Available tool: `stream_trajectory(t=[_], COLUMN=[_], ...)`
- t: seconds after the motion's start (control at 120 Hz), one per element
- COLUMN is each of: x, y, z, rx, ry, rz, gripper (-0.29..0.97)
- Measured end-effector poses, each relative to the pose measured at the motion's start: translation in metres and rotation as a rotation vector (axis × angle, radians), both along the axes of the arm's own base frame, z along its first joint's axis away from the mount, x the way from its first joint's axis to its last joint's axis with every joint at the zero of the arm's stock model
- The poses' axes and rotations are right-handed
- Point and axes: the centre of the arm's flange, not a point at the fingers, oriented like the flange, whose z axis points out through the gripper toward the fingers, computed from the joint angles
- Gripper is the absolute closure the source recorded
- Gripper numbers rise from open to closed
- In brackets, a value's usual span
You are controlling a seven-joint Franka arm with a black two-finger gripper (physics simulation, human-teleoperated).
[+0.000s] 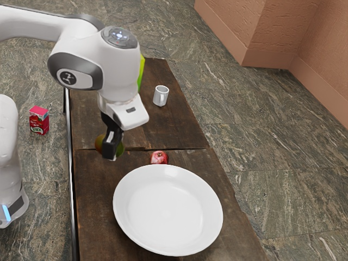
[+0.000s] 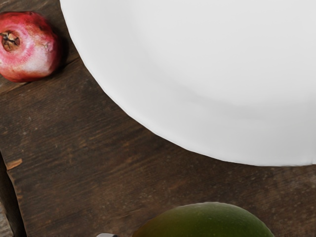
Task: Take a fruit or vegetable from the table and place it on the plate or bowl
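Observation:
A green mango (image 1: 99,143) sits between the black fingers of my gripper (image 1: 111,148), which is shut on it just over the dark wooden table (image 1: 92,185). In the wrist view the mango (image 2: 205,221) bulges right beneath my hand. A large white plate (image 1: 167,209) lies on the table toward the exterior view's right of the gripper, a short gap away. Its rim (image 2: 197,143) curves close by the mango. A red pomegranate (image 1: 159,157) rests at the plate's far edge, and the wrist view shows this pomegranate (image 2: 27,45) beside the rim.
A white mug (image 1: 161,95) stands at the table's far end. A small red carton (image 1: 39,119) sits on the stone floor to the exterior view's left of the table. A seam (image 1: 163,148) splits the two table boards.

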Motion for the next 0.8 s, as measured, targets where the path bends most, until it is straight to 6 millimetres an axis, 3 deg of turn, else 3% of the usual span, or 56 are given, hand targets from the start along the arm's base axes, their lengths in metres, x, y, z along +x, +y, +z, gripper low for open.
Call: stream_trajectory(t=[0.158,0.283,0.35,0.408,0.483,0.675,0.8], x=[0.01,0.043,0.065,0.078,0.084,0.1,0.1], y=[-0.008,-0.01,-0.019,-0.039,-0.054,-0.07,-0.087], z=[-0.001,-0.017,-0.009,-0.005,-0.007,-0.023,-0.03], rx=[-0.027,-0.064,-0.087,-0.088,-0.085,-0.108,-0.117], ry=[-0.015,-0.014,-0.036,-0.052,-0.065,-0.105,-0.155], rz=[0.014,0.027,0.014,-0.022,-0.047,-0.061,-0.077], gripper=[0.5,0.5,0.52,0.51,0.51,0.51,0.51])
